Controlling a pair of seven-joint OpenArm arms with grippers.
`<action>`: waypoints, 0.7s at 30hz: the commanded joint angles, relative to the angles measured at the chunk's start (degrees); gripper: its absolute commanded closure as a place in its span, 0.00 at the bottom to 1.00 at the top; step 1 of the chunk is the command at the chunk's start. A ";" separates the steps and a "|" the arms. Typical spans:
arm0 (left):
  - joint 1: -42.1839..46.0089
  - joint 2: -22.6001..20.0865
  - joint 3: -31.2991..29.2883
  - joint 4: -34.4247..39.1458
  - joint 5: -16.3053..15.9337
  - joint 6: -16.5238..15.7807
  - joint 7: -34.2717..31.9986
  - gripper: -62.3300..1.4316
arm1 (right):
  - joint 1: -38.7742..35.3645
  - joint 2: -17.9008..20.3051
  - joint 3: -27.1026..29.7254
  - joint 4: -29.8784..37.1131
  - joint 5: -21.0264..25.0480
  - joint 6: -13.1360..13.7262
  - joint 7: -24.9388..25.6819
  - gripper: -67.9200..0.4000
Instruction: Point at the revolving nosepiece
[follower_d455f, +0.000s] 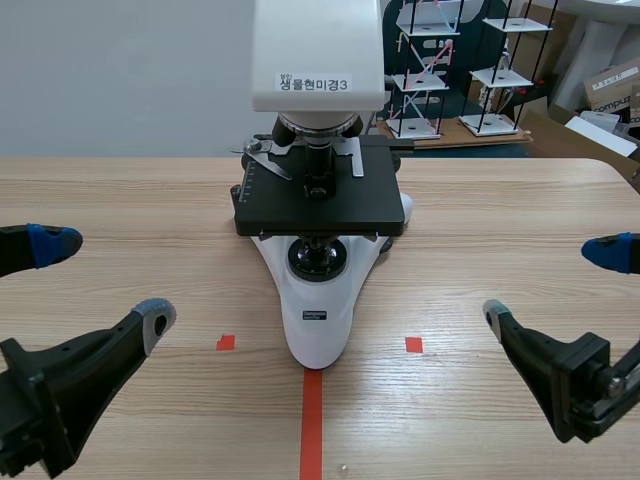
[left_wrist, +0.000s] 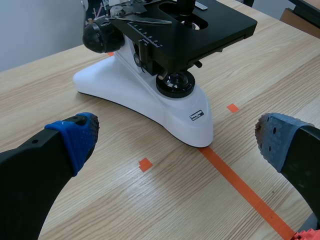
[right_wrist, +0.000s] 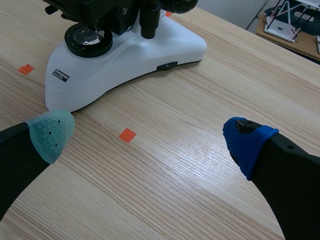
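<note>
Left gripper (follower_d455f: 105, 282): black, fingers spread wide, empty, low over light wooden desk (follower_d455f: 150, 200).
Right gripper (follower_d455f: 552, 283): black, equally wide apart, empty.
Revolving nosepiece (follower_d455f: 318, 126): silver-black, on white microscope (follower_d455f: 318, 330), above its black stage (follower_d455f: 320, 210), well apart from both grippers.

microscope (follower_d455f: 318, 200) head cut off above, revolving nosepiece (follower_d455f: 317, 126) half hidden beneath it

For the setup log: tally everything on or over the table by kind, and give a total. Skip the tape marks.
Microscope: 1
Grippers: 2 (left gripper, right gripper, both open)
Total: 3
</note>
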 joint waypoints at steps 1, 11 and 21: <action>0.11 0.13 0.15 0.92 -0.55 -0.15 -0.98 0.00 | 0.00 0.46 0.07 0.76 0.39 -0.22 0.83 0.00; 0.11 0.13 0.15 0.92 -0.55 -0.15 -0.98 0.00 | 0.00 0.46 0.07 0.76 0.42 -0.22 1.84 0.00; 0.11 0.13 0.15 0.92 -0.55 -0.15 -0.98 0.00 | -0.87 0.44 0.07 0.76 0.37 -0.22 4.20 0.00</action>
